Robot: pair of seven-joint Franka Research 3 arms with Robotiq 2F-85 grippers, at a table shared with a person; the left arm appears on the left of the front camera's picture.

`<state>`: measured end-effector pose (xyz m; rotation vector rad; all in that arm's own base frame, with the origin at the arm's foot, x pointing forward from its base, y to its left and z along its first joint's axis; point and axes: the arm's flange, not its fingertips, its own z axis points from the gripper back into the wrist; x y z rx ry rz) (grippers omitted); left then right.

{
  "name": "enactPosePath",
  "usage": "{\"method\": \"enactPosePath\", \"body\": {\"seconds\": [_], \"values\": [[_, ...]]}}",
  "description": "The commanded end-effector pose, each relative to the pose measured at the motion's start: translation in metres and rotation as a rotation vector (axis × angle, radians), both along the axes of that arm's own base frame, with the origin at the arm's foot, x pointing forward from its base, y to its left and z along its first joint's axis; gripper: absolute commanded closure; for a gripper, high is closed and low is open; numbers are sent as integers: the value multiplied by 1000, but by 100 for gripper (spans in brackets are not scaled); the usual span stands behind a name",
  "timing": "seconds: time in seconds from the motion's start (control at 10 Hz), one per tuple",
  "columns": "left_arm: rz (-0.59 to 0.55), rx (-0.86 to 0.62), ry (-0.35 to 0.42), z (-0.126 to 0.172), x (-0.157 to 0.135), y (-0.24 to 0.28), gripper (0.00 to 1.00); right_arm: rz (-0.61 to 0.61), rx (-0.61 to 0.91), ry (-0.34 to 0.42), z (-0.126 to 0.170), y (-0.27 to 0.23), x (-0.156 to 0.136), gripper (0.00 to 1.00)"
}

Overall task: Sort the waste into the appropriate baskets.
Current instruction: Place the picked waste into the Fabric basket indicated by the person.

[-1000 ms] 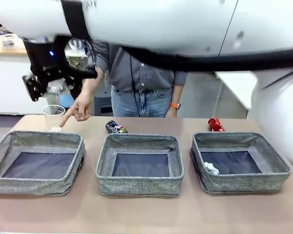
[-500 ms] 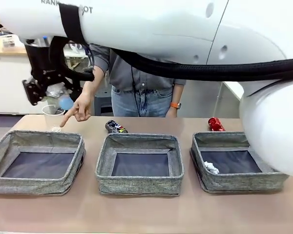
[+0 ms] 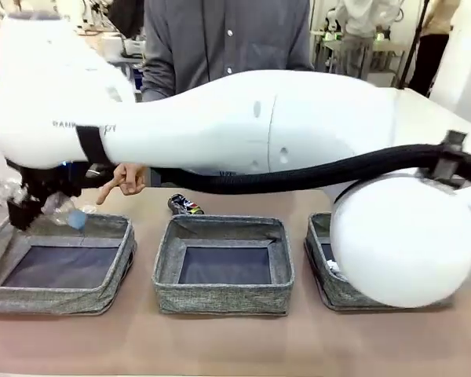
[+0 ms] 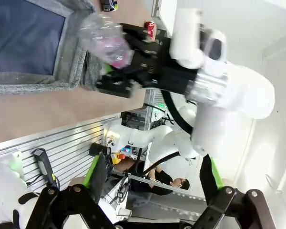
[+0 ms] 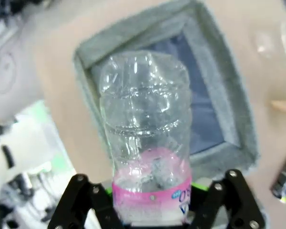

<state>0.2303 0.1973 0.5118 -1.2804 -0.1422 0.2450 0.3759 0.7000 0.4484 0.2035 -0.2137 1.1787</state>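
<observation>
While the right claw squeezes the bottle tight, the bottle hangs over the bin by the table's left edge. The left claw is spread wide, holding nothing.

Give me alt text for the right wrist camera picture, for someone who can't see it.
The right gripper is shut on a clear plastic bottle with pink label, seen against a grey woven basket with a dark bottom. A crushed dark can lies at the picture's right edge, outside the basket.
</observation>
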Motion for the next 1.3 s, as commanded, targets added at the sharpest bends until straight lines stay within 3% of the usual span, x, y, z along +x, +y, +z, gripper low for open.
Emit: {"method": "enactPosePath", "body": {"seconds": [0.0,0.5,0.6,0.7,0.8,0.9,1.0,1.1,1.2], "values": [[13,-5,-5,2,0,-4,0,29,-7,-4,18,16,23,100],[13,-5,-5,2,0,-4,0,0,-23,14,15,15,27,100],[13,-5,-5,2,0,-4,0,-9,-40,30,13,15,28,43],[13,-5,-5,2,0,-4,0,11,-17,32,14,15,27,43],[13,-5,-5,2,0,-4,0,5,-32,30,15,14,27,0],[13,-5,-5,2,0,-4,0,1,-27,26,15,12,28,38],[13,-5,-5,2,0,-4,0,-4,-16,28,16,11,28,0],[13,-5,-5,2,0,-4,0,-7,-10,24,15,12,29,0],[13,-5,-5,2,0,-4,0,-9,-5,25,14,11,28,8]]}}
